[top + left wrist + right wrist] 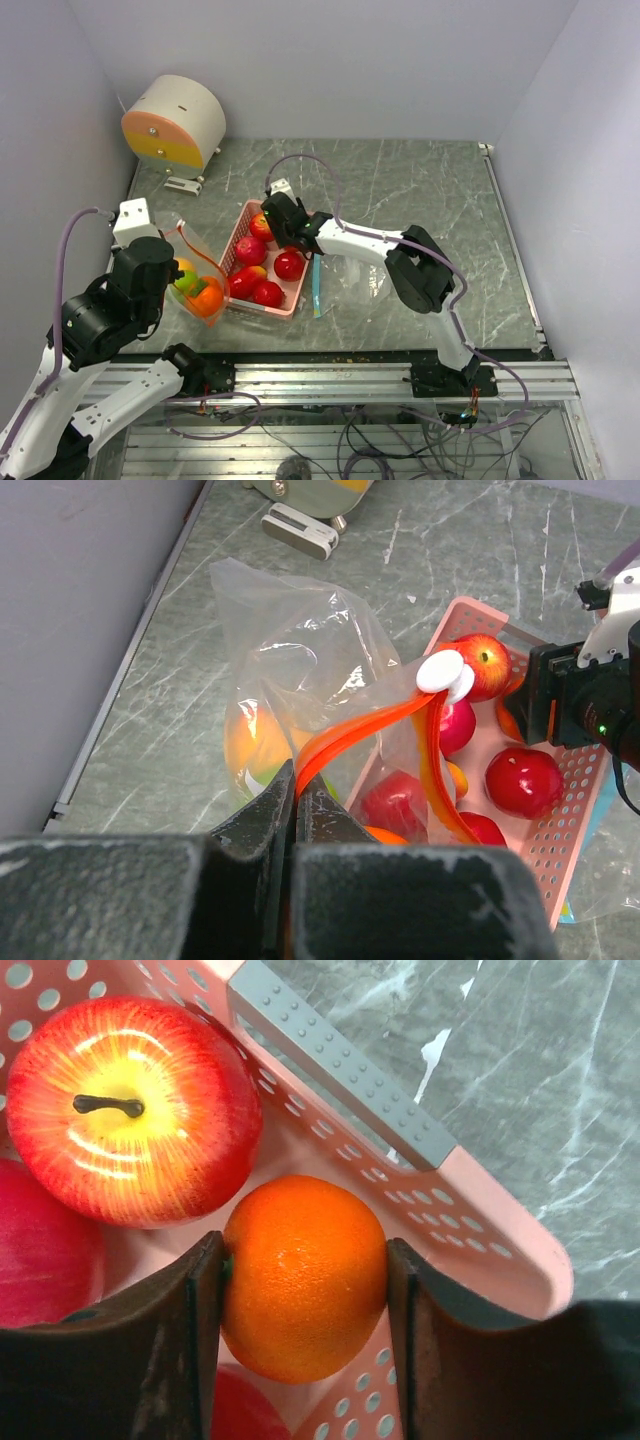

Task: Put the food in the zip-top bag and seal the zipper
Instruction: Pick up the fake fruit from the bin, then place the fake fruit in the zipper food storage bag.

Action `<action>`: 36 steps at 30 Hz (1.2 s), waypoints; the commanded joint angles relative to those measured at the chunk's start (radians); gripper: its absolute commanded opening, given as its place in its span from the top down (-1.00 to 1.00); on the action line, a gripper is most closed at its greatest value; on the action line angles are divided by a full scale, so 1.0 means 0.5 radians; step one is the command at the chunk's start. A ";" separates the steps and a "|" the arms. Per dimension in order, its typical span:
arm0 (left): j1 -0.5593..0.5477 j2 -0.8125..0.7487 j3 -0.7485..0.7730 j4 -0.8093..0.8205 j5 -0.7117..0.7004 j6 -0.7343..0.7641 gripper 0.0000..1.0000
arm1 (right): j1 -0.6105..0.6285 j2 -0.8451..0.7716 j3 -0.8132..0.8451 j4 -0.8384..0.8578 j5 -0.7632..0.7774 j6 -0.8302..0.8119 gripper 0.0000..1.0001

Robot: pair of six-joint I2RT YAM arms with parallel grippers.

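Top cam overhead; wrist cams close, all on basket [265, 311].

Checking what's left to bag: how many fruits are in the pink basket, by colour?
Red apples: 5
Orange fruits: 1
Total: 6

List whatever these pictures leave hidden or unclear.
- How many fruits the bag holds: crinkled plastic and the left gripper cover them in the left wrist view; the left arm overhangs them in the top view.
- Whether the orange between the right gripper is off the basket floor: the wrist view is too tight, and from above the gripper's body covers it.
- Teal strip beside the basket: top view, too small to identify.
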 commanded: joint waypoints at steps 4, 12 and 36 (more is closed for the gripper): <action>0.008 0.002 -0.007 0.030 -0.020 -0.017 0.86 | -0.007 -0.135 -0.092 -0.062 0.106 0.007 0.72; 0.009 0.046 -0.031 0.104 0.026 0.001 0.86 | -0.005 -0.645 -0.412 0.295 -0.252 0.016 0.86; 0.008 0.260 -0.139 0.341 0.226 0.002 0.86 | 0.344 -1.437 -1.004 1.243 -1.750 -0.107 0.88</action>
